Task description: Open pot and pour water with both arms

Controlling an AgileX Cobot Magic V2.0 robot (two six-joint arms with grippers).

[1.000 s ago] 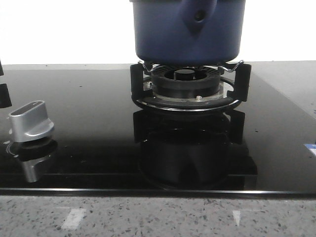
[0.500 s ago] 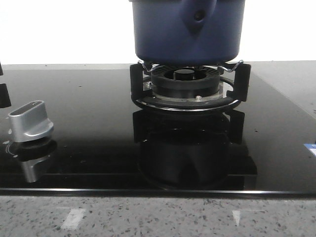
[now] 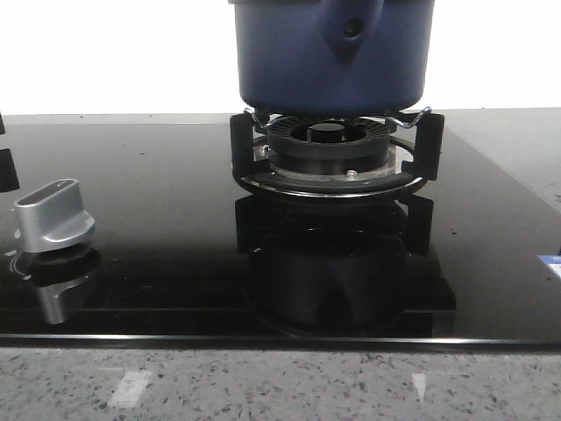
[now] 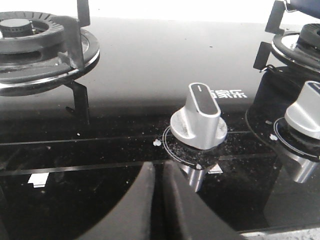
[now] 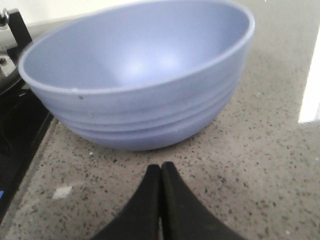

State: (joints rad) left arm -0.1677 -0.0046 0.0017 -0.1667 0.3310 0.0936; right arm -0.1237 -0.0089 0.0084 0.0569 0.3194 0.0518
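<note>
The pot point(image 3: 331, 57) is large, round and dark navy blue, with a matte surface, straight walls and a rounded base. It stands upright on the burner's metal supports. A teardrop-shaped handle mount with a small hole faces the front camera. Its top is out of view.

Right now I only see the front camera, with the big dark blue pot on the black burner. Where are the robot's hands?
Observer: The left gripper hangs shut over the black glass hob, just short of a silver knob.
Operator: And the other one?
Observer: The right gripper is shut too, facing a pale blue round bowl on the speckled counter, not touching it.
Operator: Is anything in the bowl?
Observer: No, what shows of its inside is empty.
</note>
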